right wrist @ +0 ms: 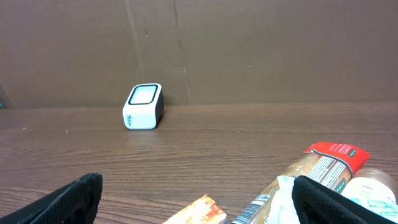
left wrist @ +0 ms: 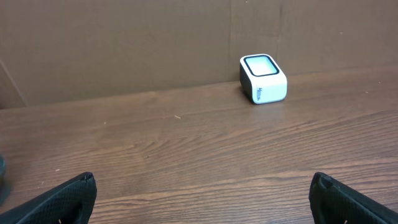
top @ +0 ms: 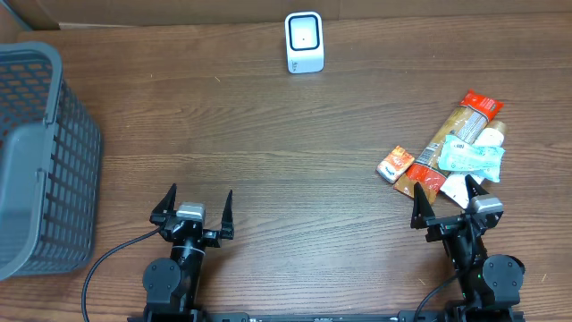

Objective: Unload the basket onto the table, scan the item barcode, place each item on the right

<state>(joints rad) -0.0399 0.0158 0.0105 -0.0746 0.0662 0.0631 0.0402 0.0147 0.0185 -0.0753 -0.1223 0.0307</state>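
Observation:
The white barcode scanner (top: 304, 42) stands upright at the far middle of the table, also seen in the left wrist view (left wrist: 263, 78) and the right wrist view (right wrist: 143, 106). Items lie in a pile at the right: a long pasta pack with a red end (top: 460, 125) (right wrist: 323, 168), a small orange packet (top: 394, 165) (right wrist: 200, 211), a teal-and-white pouch (top: 471, 157) and a white bottle (top: 490, 136). My right gripper (top: 445, 201) (right wrist: 198, 186) is open just in front of the pile, holding nothing. My left gripper (top: 198, 204) (left wrist: 202, 186) is open over bare wood at the near left.
A grey mesh basket (top: 36, 152) stands at the left edge of the table. A brown cardboard wall (left wrist: 155, 43) runs behind the scanner. Bare wooden table (top: 268, 152) lies between both grippers and the scanner.

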